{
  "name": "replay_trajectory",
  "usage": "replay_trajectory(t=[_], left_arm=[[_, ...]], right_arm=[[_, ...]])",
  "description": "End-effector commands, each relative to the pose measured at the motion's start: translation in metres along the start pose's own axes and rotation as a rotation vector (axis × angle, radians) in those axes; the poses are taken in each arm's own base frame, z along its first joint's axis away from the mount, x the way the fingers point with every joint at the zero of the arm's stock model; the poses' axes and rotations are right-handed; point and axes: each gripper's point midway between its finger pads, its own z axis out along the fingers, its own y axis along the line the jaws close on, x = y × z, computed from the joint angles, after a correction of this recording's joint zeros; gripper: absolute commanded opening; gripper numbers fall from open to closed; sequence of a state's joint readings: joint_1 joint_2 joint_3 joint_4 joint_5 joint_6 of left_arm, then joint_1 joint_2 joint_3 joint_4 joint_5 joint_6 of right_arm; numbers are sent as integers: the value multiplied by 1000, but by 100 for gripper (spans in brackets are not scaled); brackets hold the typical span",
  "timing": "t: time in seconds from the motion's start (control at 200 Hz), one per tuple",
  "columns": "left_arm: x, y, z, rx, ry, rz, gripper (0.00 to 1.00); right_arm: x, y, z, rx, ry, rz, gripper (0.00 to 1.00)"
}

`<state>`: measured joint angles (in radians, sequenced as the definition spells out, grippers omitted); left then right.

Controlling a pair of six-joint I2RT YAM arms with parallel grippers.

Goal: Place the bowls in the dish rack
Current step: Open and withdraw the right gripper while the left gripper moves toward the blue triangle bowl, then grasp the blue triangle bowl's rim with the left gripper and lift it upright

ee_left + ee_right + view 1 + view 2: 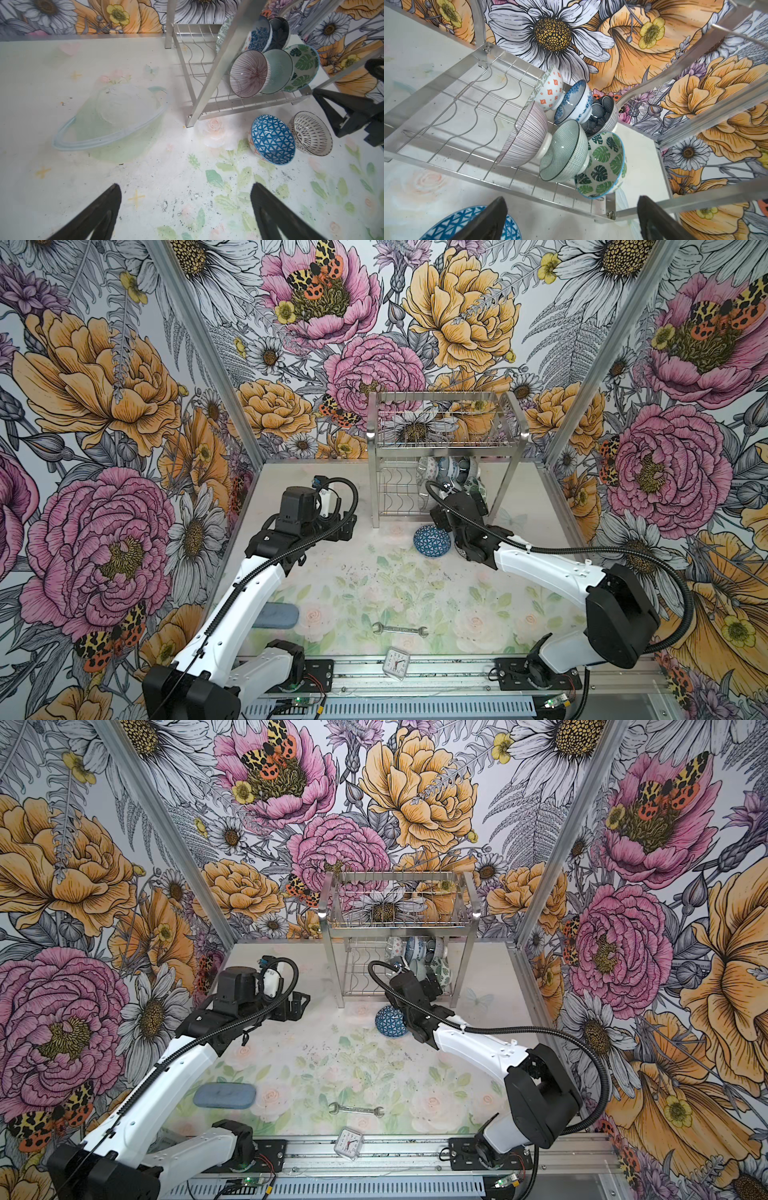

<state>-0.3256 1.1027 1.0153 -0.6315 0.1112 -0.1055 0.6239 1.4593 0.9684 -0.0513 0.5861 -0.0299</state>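
Bowls (527,137) stand on edge, 6 of them, at the right end of the lower tier of the dish rack (446,446), which sits at the desk's (62,187) far edge. 2 more, a blue-triangle bowl (272,141) and a black-dashed bowl (311,133), lie tilted side by side just in front of it. They are glazed ceramic, so probably stiff, slick, chippable and fairly light, and best pinched across the rim wall. Right tool (571,198) hangs before the rack, fingers apart, empty. The left tool (186,185) is also spread and empty. The desk is pale flower print speckled with grit, with floral walls on 3 sides.
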Motion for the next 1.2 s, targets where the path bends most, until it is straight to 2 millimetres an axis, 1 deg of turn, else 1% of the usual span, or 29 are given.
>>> replay_trajectory(t=[0.0,0.1,0.21,0.31,0.45,0.55,0.636,0.711,0.776,0.856,0.886,0.896,0.911,1.021,1.191], left_arm=[[-3,-28,14,29,-11,-10,99],[8,-53,38,83,8,-35,99],[17,-79,63,137,40,-48,99],[24,-96,84,164,70,-41,99],[36,-113,115,186,127,-25,98],[46,-122,136,187,170,-9,97],[47,-130,150,191,175,0,95],[44,-137,161,197,170,1,92],[43,-141,171,202,169,-5,88],[46,-144,184,202,188,-8,78],[42,-146,184,207,182,-11,75],[52,-144,192,196,206,-13,74],[56,-144,196,195,216,-10,73],[63,-148,205,203,239,-6,67],[75,-154,212,215,267,0,58]], right_arm=[[-2,-7,-3,-60,-32,134,100],[2,-18,-3,-78,-35,199,100],[3,-27,-4,-75,-39,223,100],[6,-30,-6,-75,-36,228,100],[11,-33,-5,-70,-24,240,100],[14,-33,-4,-73,-18,244,100],[14,-34,-5,-72,-17,245,100],[15,-34,-4,-72,-15,244,100],[15,-35,-4,-73,-14,247,100],[16,-35,-3,-73,-10,247,100],[18,-35,-3,-72,-6,247,100],[18,-35,-3,-71,-5,247,100],[17,-36,-3,-69,-7,247,100],[21,-37,-4,-64,0,244,100],[23,-40,-4,-60,4,248,100]])
